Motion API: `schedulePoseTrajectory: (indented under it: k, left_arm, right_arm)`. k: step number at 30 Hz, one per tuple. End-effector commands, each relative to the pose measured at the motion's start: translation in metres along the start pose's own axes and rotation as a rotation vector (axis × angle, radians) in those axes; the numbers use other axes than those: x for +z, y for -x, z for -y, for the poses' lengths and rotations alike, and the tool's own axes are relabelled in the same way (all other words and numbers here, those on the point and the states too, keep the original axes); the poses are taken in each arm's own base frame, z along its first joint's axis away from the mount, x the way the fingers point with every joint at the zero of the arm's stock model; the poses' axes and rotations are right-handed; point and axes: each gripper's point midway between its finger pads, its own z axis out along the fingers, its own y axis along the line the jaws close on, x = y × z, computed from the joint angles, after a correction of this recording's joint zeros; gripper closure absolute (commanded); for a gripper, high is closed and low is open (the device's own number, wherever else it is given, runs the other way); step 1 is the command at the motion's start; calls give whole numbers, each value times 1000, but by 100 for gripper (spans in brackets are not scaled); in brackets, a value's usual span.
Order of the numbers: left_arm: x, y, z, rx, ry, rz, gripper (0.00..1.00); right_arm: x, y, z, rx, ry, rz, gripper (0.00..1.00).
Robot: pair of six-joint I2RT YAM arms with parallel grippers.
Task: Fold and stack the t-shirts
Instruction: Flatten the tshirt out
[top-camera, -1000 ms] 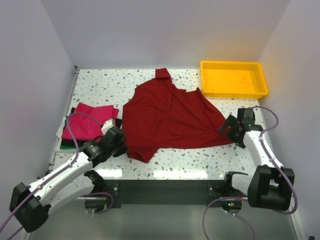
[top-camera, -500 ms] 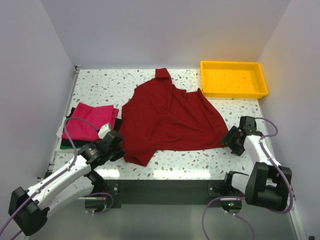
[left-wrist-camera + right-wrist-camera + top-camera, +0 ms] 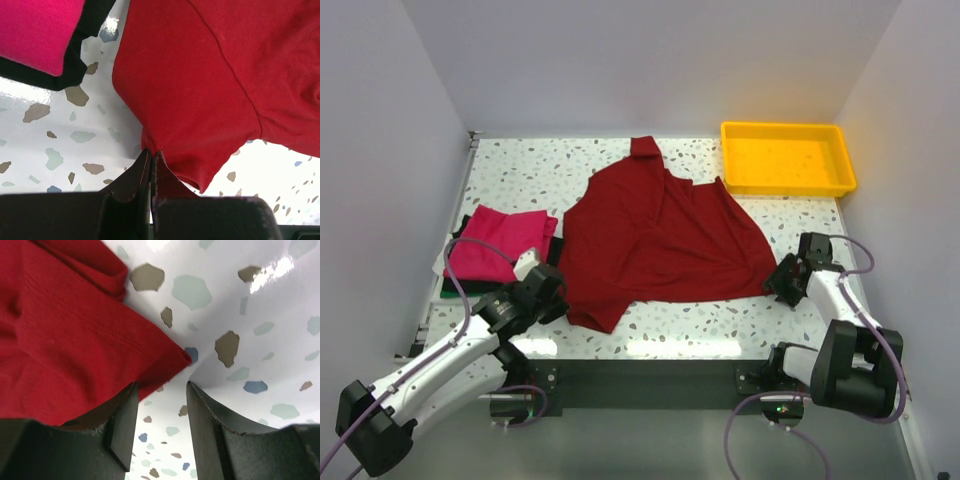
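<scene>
The dark red t-shirt [image 3: 660,240] lies spread out on the table's middle, collar toward the left side. My left gripper [image 3: 556,292] is at its near-left corner, and in the left wrist view it [image 3: 151,152] is shut on a pinch of the red cloth [image 3: 200,90]. A folded pink t-shirt [image 3: 500,245] rests on a dark one [image 3: 453,290] at the left edge; both show in the left wrist view, pink [image 3: 35,30] over dark [image 3: 80,70]. My right gripper [image 3: 777,275] is at the red shirt's right corner. Its jaws [image 3: 162,387] stand apart, with the corner of the cloth [image 3: 65,340] just beyond the tips.
A yellow tray [image 3: 788,127] stands at the back right corner. The speckled tabletop [image 3: 520,170] ends at white walls on the left, right and back. Both arm bases sit on the near edge.
The right gripper has dropped to the shirt's right corner and its jaws have narrowed. The left gripper has drawn the shirt's near-left corner slightly toward the near edge.
</scene>
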Motion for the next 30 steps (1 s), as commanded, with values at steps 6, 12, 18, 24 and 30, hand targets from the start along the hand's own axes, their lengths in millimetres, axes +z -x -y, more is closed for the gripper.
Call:
schedulePoseTrajectory:
  k: [6, 12, 18, 24, 30]
  left_arm:
    - [-5, 13, 8, 10, -13, 47, 100]
    - [-31, 51, 46, 45, -118, 156, 100]
    - [-115, 143, 111, 36, -294, 444, 100]
    - [-233, 205, 167, 37, -612, 678, 100]
    - [-362, 252, 177, 52, -804, 901, 100]
  right_arm:
    - [20, 8, -7, 3, 32, 32, 84]
    - [-48, 63, -56, -31, 224, 215, 100]
    - [-192, 140, -77, -19, 294, 630, 100]
    - [-322, 172, -91, 2, 401, 906, 100]
    - [-433, 185, -91, 1, 445, 1104, 100]
